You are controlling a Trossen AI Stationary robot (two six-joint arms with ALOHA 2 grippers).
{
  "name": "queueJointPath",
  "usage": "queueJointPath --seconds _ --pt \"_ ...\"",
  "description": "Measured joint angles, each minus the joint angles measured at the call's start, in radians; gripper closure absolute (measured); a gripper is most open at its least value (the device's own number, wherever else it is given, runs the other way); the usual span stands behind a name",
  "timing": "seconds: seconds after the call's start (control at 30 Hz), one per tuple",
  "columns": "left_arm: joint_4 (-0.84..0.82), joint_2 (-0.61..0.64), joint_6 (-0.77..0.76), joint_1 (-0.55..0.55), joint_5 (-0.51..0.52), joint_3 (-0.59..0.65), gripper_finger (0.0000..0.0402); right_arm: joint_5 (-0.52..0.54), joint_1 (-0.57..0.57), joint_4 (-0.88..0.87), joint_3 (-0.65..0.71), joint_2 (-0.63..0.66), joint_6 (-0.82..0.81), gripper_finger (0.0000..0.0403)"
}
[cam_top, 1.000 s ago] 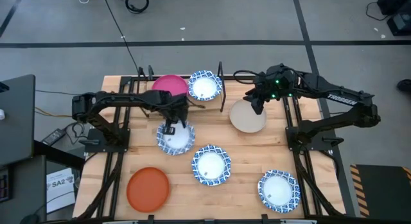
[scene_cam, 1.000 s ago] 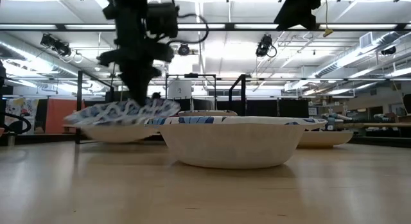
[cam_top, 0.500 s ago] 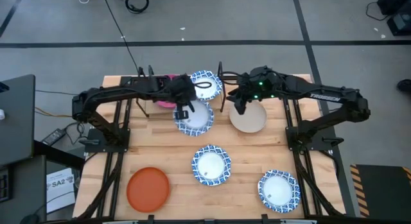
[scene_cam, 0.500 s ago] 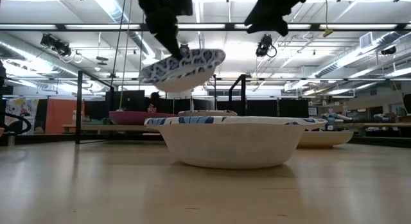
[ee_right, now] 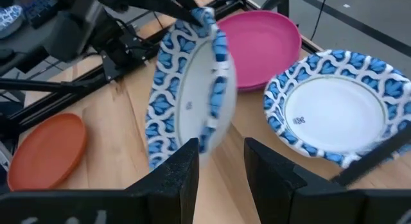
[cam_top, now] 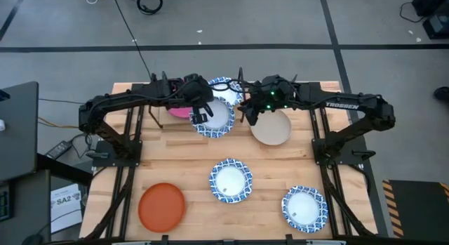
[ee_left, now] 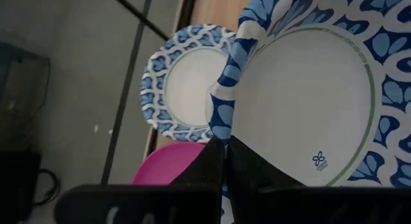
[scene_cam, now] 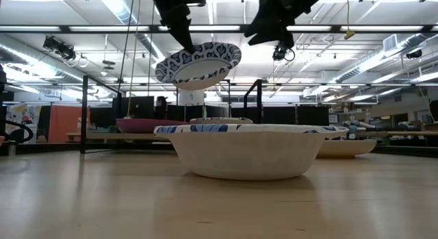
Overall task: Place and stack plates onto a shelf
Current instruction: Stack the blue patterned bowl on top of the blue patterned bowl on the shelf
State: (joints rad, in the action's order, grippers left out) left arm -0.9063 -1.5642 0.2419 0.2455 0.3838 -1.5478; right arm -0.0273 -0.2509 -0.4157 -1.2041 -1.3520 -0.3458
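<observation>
Moved: your left hand (cam_top: 198, 116) has carried the patterned plate (cam_top: 215, 118) up off the bench (cam_top: 266, 168) toward the far shelf (cam_top: 231, 83).
Left hand: clamped on that plate's rim (plate tilted, airborne).
Right hand (cam_top: 247, 117): fingers apart, empty, just right of it.
Shelf: magenta plate (cam_top: 179, 108), another patterned plate (cam_top: 226, 85).

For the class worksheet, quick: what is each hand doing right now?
Left hand: closed on the rim of a blue-and-white plate, held up off the table.
Right hand: open, empty, close beside that plate.
</observation>
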Motion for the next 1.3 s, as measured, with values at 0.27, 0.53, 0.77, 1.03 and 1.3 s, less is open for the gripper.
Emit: queueJointPath --seconds 0.27,0.53,0.77,1.03,1.3 --pt "0.008 0.0 -0.074 0.0 0.057 0.0 0.039 0.0 0.013 0.061 0.0 -0.052 0.0 0.0273" --pt "0.008 0.0 -0.074 0.0 0.061 0.0 0.039 0.03 0.015 0.096 0.0 -0.106 0.006 0.0273" --pt "0.008 0.0 -0.088 0.0 0.06 0.0 0.039 0.08 0.015 0.11 0.0 -0.122 0.008 0.0273" --pt "-0.017 0.0 -0.128 -0.001 0.034 0.0 0.039 0.191 0.015 0.136 0.0 -0.122 0.009 0.0273" --pt "-0.019 0.0 -0.13 -0.001 0.011 0.0 0.039 0.222 0.015 0.132 0.0 -0.122 0.034 0.0273"
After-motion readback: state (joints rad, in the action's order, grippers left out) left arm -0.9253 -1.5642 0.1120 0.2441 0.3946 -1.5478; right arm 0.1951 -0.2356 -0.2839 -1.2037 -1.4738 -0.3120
